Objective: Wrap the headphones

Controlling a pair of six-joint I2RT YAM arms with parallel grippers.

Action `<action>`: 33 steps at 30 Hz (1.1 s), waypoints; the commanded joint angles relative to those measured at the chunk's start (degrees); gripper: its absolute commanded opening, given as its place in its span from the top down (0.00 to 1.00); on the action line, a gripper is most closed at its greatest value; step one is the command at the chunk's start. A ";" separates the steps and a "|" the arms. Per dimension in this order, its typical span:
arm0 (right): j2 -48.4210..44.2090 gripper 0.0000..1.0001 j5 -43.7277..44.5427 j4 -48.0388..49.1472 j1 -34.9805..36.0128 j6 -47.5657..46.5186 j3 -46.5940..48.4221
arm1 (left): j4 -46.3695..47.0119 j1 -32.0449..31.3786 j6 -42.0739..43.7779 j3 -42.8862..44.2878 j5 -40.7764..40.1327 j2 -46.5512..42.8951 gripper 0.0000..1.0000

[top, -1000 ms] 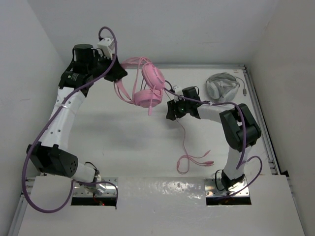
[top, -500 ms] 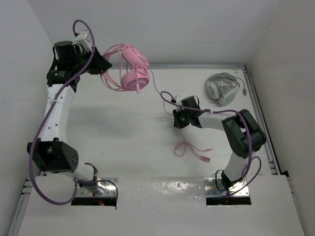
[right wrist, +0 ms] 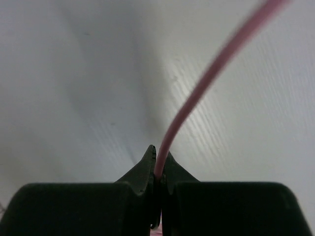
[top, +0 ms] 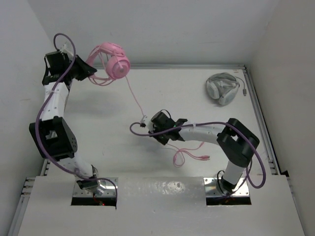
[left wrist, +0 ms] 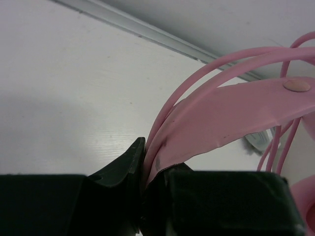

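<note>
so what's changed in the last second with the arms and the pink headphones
The left gripper, still clamped on the headband, swung the headphones left toward the far-left corner. The right gripper moved left and nearer over the table and shut on the cable, which now runs fairly straight between the two. The grey-white headphones at far right stayed put.

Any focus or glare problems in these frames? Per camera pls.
Right wrist: cable is sharp where it is pinched and blurs toward the top right corner. Left wrist: headband is crisp, left gripper is near-featureless black. Top: sharp overall, with speckled glare on the glossy near ledge.
</note>
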 commanded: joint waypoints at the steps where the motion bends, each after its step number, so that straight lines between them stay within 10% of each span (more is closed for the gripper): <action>1: -2.03 1.00 1.19 -9.10 5.11 -4.91 5.86 | 7.44 2.83 -8.65 -0.47 -0.82 3.07 1.00; 16: -5.89 1.00 -1.16 -17.56 17.44 -11.94 18.62 | 13.84 1.18 -3.40 -5.74 -15.83 5.99 1.00; 21: -10.11 1.00 -2.76 -18.61 17.88 -15.10 22.66 | 21.82 -10.75 12.48 -12.67 -37.77 0.98 1.00; 33: -23.04 1.00 13.58 -13.69 12.97 -17.57 26.53 | 20.19 -30.37 35.97 -17.43 -47.76 -0.52 1.00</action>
